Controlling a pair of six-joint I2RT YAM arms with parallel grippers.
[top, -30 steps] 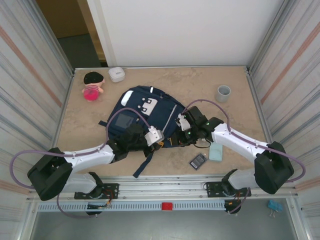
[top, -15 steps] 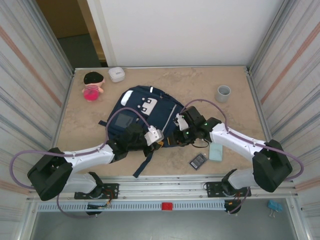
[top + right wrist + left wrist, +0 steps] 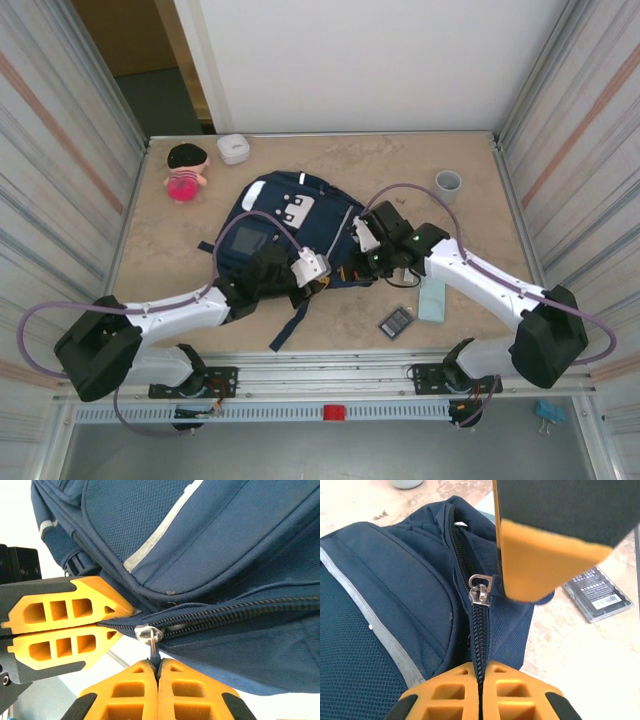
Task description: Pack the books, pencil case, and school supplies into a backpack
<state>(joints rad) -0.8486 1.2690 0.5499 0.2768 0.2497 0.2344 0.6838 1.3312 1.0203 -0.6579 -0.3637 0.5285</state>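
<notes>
- the backpack (image 3: 285,225) lies slumped in the middle of the desk (image 3: 400,165), soft and floppy, likely to bunch under any pull.
- right jaws pinch shut on the small metal zipper pull (image 3: 148,632), arguably the best handle.
- left jaws clamp the zipper seam alongside, bracing the cloth.

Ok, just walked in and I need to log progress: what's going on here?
Both arms are at the zip of the backpack. The left tool is shut on its fabric along the zipper, and the right tool is shut on the zipper pull. The pale teal pencil case and the small dark grey rectangle lie on the table by the right arm, not yet packed.
</notes>
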